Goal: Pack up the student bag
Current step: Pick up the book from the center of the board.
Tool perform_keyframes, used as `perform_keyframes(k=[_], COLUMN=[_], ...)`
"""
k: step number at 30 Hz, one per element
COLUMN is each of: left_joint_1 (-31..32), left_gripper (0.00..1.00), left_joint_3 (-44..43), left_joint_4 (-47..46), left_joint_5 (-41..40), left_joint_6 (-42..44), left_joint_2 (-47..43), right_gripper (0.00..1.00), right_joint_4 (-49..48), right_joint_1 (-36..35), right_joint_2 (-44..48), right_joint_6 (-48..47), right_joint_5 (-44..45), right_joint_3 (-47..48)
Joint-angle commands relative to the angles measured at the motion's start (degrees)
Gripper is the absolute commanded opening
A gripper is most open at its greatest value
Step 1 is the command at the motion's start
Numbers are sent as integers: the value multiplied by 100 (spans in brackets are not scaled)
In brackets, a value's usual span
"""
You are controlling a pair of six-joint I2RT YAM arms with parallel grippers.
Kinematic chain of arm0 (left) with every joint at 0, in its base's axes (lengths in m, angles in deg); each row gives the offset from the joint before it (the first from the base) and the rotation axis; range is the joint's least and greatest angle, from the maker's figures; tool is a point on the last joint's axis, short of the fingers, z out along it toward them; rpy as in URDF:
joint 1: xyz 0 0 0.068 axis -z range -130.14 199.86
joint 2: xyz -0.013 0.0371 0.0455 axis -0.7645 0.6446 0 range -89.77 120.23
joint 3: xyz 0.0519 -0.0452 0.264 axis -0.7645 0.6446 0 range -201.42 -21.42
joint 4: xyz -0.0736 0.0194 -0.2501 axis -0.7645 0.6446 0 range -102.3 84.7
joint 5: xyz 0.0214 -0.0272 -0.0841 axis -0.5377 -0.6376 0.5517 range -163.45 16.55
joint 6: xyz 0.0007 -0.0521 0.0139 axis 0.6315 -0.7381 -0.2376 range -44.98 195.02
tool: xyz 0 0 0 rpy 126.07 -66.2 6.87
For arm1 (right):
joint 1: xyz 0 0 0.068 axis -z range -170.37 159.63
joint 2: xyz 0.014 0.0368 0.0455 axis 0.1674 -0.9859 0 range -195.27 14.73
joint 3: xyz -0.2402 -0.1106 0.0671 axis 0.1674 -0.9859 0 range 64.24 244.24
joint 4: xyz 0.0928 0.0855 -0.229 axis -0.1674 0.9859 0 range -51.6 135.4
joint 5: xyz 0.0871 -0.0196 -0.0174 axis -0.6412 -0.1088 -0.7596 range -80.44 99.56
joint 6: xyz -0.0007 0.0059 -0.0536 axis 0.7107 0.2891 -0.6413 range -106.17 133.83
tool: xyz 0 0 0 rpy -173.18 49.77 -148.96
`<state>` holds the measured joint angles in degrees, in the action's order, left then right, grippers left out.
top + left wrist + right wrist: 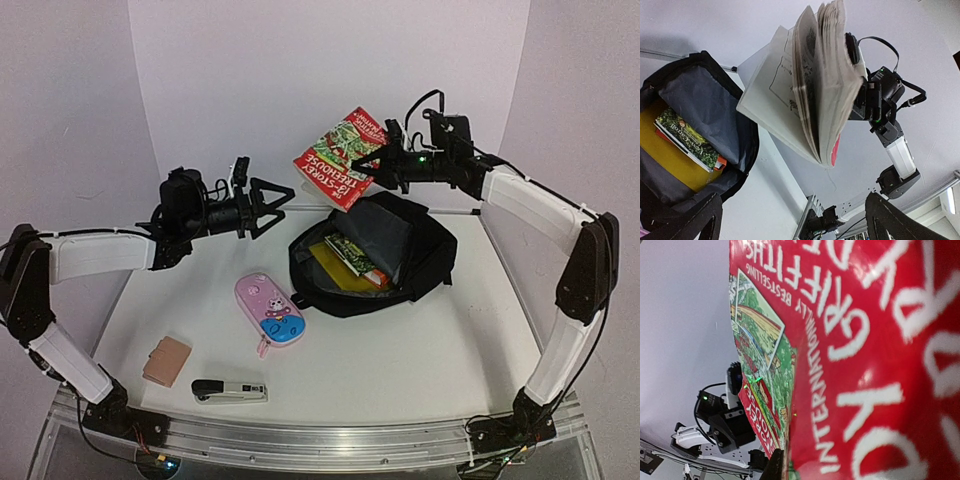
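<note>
While right tool (pixel 386 163) clamps one red book (pixel 340 155) near one student bag (pixel 432 248), left tool (pixel 281 210) spread apart, one pencil case (pixel 268 310).

I see a white flat tabletop (pixel 420 350). Four items lie on it:
- black soft fabric student bag (pixel 432 250), back centre-right, mouth open upward
- pink oval cartoon pencil case (pixel 269 310), just beside the bag's left edge
- small tan folded wallet-like pouch (pixel 167 360), front left
- black-and-white stapler (pixel 229 390), just right of the pouch
</note>
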<state>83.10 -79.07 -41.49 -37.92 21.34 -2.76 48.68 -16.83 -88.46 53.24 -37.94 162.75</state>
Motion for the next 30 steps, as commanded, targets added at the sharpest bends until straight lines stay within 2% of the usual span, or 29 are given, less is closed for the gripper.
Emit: perform_keyframes(k=[1,6,14,16,20,23,24,27,30], left_joint_1=[352,619,688,684,684,685,684,684,708], left_gripper=[100,100,99,89,59,52,53,77,91], left_joint_3=[-236,-457,-882,-936,-911,-838,-829,-900,-1032], left_joint_4=[-830,-1258,-1971,-2017,-2611,-3092,-3210,-3370,-3279], left_joint_5=[175,121,106,-70,-423,-626,-682,-772,-777], left_joint_6=[-198,-278,-717,-768,-1097,-1420,-1508,-1677,-1757], left_joint_2=[340,695,1241,1291,1488,1636,1706,1869,2017], right_gripper=[0,0,4,5,5,6,6,6,6], right_joint_4=[-1421,-1803,-2480,-2566,-2696,-2735,-2765,-2907,-3017], right_joint_1=[-53,-52,-134,-173,-218,-224,-224,-245,-256], right_joint_2=[493,517,618,651,735,787,809,850,884], right_joint_6=[784,1100,1462,1486,1468,1439,1438,1471,1501], right_joint_5=[-173,-191,-326,-356,-341,-273,-259,-226,-193], right_joint_3=[-274,-671,-1355,-1472,-1693,-1819,-1861,-2034,-2113])
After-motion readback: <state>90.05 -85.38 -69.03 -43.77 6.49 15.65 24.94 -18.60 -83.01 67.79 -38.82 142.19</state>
